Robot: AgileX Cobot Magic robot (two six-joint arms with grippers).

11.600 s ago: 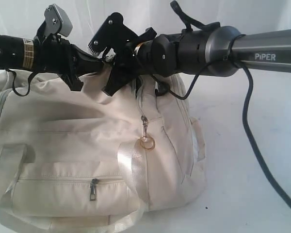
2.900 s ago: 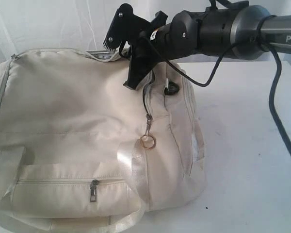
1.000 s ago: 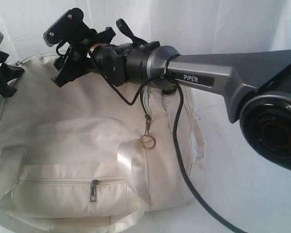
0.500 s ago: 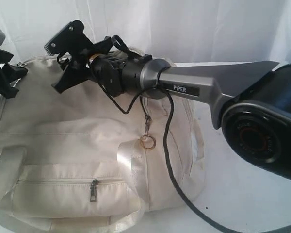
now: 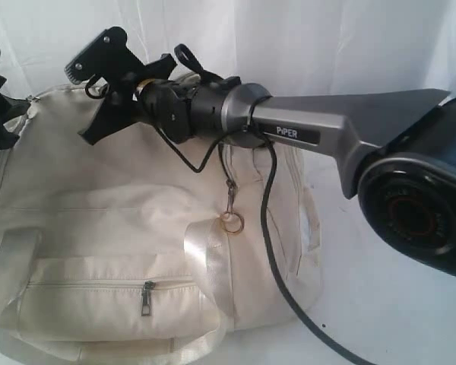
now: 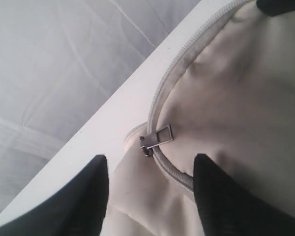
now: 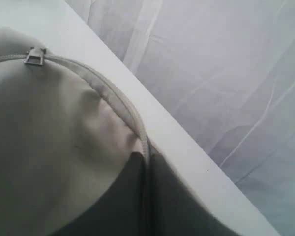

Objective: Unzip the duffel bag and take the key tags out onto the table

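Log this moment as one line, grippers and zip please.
bag partly unzipped | left gripper open over pull | right gripper shut on bag at zip seam | key tags unseen

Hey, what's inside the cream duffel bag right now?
Nothing inside shows. The duffel bag has its top zip open between the metal pull and the right gripper, but its fabric covers the interior. No key tags are in sight.
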